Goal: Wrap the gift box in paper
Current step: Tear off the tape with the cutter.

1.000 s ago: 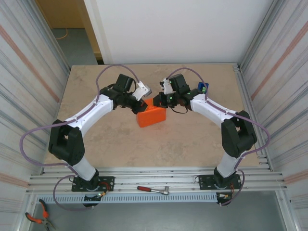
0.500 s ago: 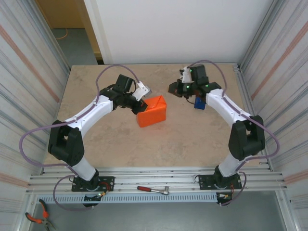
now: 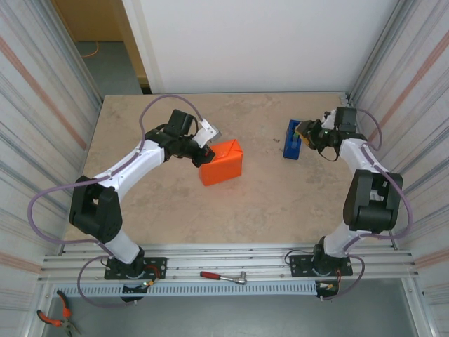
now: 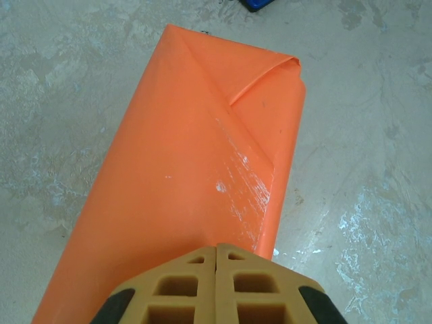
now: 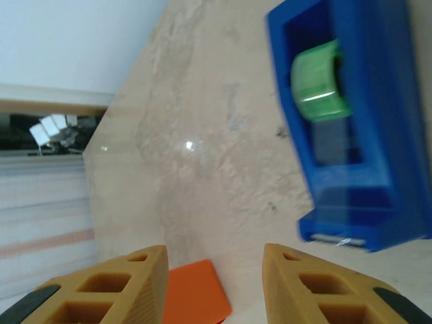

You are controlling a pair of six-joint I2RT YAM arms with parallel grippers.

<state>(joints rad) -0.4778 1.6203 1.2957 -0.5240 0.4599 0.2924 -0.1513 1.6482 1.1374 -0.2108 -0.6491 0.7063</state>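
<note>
The orange paper (image 3: 223,163) is folded into a boxy parcel at the table's middle; the gift box is hidden under it. In the left wrist view the paper (image 4: 196,155) runs away from me, with a folded flap at its far end and a scuffed patch. My left gripper (image 3: 204,150) is shut, its fingertips (image 4: 202,255) resting on the parcel's near end. My right gripper (image 3: 303,130) hovers at the right, beside the blue tape dispenser (image 3: 291,140), well away from the parcel. It is open (image 5: 214,256) with nothing between its fingers, and a corner of the paper (image 5: 198,293) shows far beyond them.
The tape dispenser (image 5: 351,135) holds a green roll (image 5: 317,81). Corrugated walls close in both sides of the table (image 3: 175,203). A ratchet wrench (image 3: 223,276) lies on the front rail and pliers (image 3: 55,319) at the bottom left.
My right arm has swung away from the parcel to the right, up to the tape dispenser, and its jaws have opened. The left arm has stayed on the parcel.
</note>
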